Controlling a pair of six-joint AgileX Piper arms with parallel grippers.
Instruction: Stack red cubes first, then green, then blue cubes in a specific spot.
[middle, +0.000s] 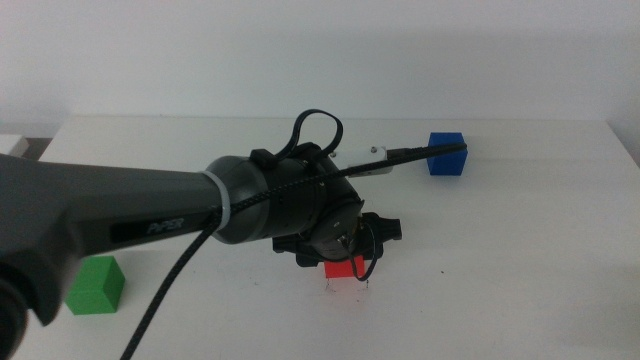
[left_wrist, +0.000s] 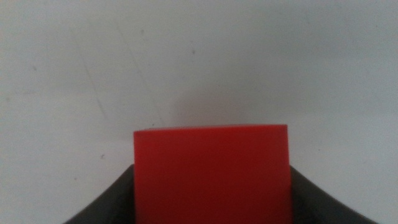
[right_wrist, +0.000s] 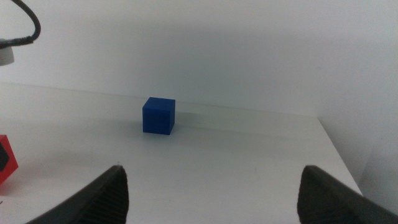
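Note:
The red cube (middle: 343, 267) sits between the jaws of my left gripper (middle: 345, 258) near the middle front of the table. In the left wrist view the red cube (left_wrist: 211, 174) fills the gap and both jaws press its sides, low over the white tabletop. Tiny dark specks (middle: 365, 287) mark the table just in front of it. The green cube (middle: 96, 285) rests at the front left. The blue cube (middle: 446, 154) rests at the back right; it also shows in the right wrist view (right_wrist: 158, 116). My right gripper (right_wrist: 214, 196) is open and empty, out of the middle view.
The left arm (middle: 150, 215) and its black cable (middle: 160, 300) cross the table's left half. The white table (middle: 540, 250) ends at a white wall behind. The red cube's corner (right_wrist: 5, 158) shows at the edge of the right wrist view.

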